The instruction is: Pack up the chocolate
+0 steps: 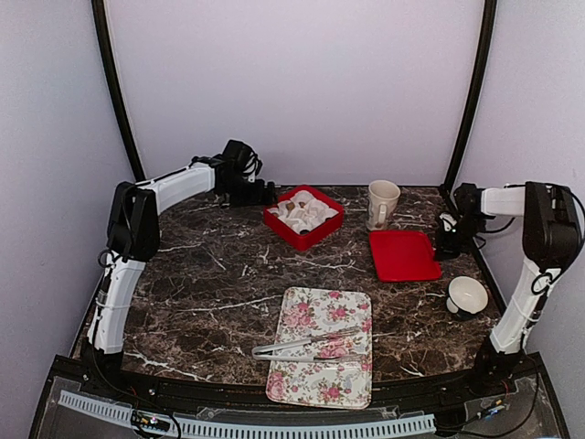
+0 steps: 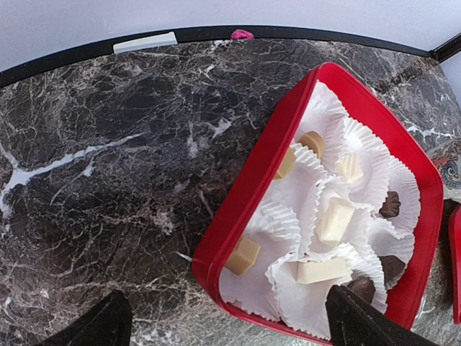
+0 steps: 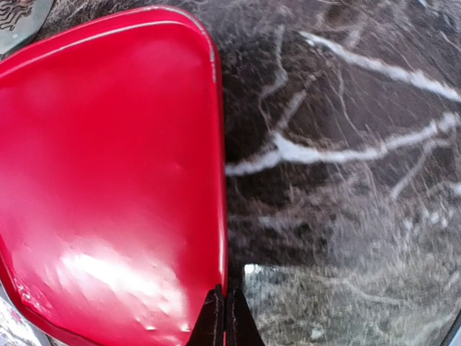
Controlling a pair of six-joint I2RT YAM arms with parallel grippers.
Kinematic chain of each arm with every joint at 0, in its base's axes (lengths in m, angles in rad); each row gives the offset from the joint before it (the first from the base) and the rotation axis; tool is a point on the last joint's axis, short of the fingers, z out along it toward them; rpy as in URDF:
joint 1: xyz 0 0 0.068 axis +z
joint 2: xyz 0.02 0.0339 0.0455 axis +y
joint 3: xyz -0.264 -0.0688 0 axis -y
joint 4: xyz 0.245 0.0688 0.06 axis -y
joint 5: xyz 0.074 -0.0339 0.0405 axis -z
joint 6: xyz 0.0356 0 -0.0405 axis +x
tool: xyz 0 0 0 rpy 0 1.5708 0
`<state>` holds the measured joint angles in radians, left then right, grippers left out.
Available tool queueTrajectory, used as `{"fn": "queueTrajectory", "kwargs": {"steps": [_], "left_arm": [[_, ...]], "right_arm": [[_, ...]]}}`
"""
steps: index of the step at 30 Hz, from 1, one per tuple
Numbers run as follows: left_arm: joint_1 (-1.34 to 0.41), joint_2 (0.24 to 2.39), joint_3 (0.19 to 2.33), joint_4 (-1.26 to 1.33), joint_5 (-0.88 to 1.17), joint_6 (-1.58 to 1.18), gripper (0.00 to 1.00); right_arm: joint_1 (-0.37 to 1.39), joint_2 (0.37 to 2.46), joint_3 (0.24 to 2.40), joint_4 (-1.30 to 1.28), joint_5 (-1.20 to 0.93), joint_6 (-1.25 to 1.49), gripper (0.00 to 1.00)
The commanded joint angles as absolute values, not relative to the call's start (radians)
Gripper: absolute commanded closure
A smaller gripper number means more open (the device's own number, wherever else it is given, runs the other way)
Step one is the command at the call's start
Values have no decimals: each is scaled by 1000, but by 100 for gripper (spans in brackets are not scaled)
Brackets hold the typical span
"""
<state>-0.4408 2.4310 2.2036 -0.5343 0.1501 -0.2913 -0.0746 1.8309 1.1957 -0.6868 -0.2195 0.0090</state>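
Status: filling looks done, closing is not. The chocolate (image 2: 336, 220) (cream squares, tan and dark pieces) sits among white paper cups (image 2: 328, 115) inside the red box (image 2: 252, 194); no piece shows outside it. Left to do, by judgement: fit the red lid (image 3: 108, 180), which lies flat on the table, apart from the box. The left gripper (image 2: 227, 299) hovers at the box, fingers released. The right gripper (image 3: 225, 321) is clenched at the lid's edge; whether it pinches the rim cannot be told.

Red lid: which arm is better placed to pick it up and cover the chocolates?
The right arm, probably. The right fingers are shut at the edge of the red lid. The left fingers stand open across the table, by the red box holding the chocolate.
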Motion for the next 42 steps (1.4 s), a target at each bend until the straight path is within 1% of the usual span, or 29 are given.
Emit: {"fn": "queueTrajectory", "kwargs": {"steps": [1,5,13,22,26,29,42], "left_arm": [[-437,2459,2258,-585,109,-270,4],[-436,2490,2301,-636,68,-259,5],[-436,2488,2301,-745,-2,-261,9],[-437,2386,2183,-802,-16,-257,11],[-437,2335,2069,-841,-25,-258,12],[-436,2263,1941,-817,-30,-266,12],[-451,1832,1302,-681,-16,-313,13]], "right_arm": [[-78,1742,1160,-689,-203,52,100],[-79,1676,1117,-702,-211,62,100],[-71,1556,1098,-737,-246,81,100],[-59,1435,1046,-759,-300,103,100],[-52,1384,987,-725,-296,116,100],[-45,1355,972,-723,-324,121,100],[45,1290,973,-755,-402,129,100]]}}
